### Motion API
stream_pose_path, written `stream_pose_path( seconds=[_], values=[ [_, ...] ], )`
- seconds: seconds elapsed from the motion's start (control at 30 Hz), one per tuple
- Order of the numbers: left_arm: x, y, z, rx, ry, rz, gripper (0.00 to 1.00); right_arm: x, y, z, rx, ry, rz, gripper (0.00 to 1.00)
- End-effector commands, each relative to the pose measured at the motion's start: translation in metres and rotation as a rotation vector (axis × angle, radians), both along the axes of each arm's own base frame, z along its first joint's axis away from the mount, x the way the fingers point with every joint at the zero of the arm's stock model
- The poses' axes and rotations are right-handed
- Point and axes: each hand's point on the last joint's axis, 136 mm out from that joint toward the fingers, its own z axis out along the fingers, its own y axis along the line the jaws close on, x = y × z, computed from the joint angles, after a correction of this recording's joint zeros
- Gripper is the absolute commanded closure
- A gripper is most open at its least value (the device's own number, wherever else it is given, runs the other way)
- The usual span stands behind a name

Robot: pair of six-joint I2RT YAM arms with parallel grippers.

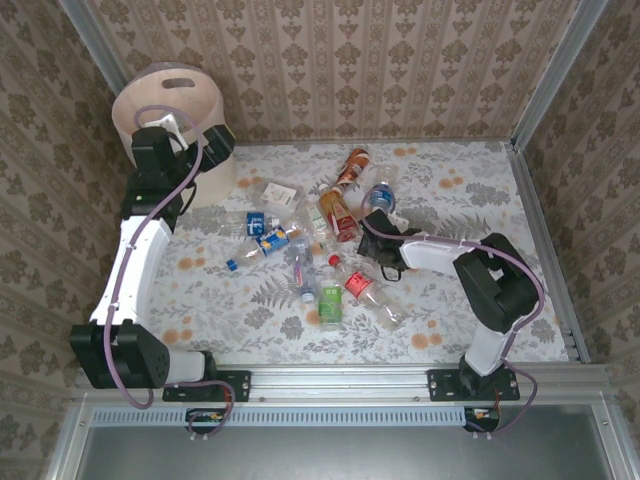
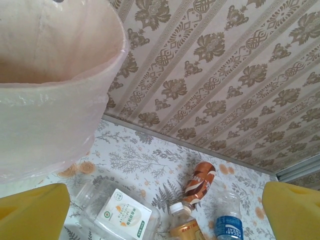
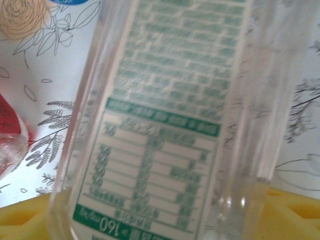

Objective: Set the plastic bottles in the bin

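Lying between the right jaws: a clear bottle (image 3: 160,125).

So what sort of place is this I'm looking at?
Most likely a staged robot test booth, not a home: wallpaper panels set in bare aluminium framing, two robot arms bolted to a metal rail, and plastic bottles strewn on a floral-cloth table.

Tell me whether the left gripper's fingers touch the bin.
Apart. The left wrist view shows a strip of tablecloth between the bin and the nearest finger.
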Motion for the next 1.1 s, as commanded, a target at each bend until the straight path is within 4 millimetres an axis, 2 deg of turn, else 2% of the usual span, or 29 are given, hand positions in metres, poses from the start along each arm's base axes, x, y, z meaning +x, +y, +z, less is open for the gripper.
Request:
stream_pose_path(
  seconds=[0.0,0.1,0.23,0.4,0.53,0.73,0.93,1.07],
  values=[
    [-0.005,0.001,0.003,0.031,-0.006,0.003,0.0,-0.005,-0.014,0.006,-0.018,-0.003,0.034,0.18],
    [-0.004,0.0,0.002,0.034,-0.003,0.004,0.0,-0.005,-0.013,0.005,-0.02,0.007,0.078,0.14],
    [-0.003,0.001,-0.001,0.033,0.005,0.005,0.0,0.0,-0.025,0.004,-0.065,0.011,0.043,0.09],
    [0.0,-0.001,-0.005,0.031,0.017,0.001,0.0,0.022,-0.02,0.011,-0.039,-0.06,0.045,0.09],
    [0.0,-0.001,-0.008,0.035,0.024,0.0,0.0,0.034,-0.019,0.009,-0.058,-0.074,0.041,0.11],
    [0.0,-0.001,-0.012,0.044,0.035,0.0,0.0,0.038,-0.023,0.006,-0.09,-0.08,0.027,0.25],
    [0.001,-0.006,-0.015,0.043,0.045,-0.016,0.0,0.025,-0.03,0.011,-0.111,-0.098,0.061,0.39],
    [0.003,-0.015,-0.016,0.035,0.046,-0.05,0.0,0.018,-0.03,0.024,-0.098,-0.16,0.118,0.47]
  ],
)
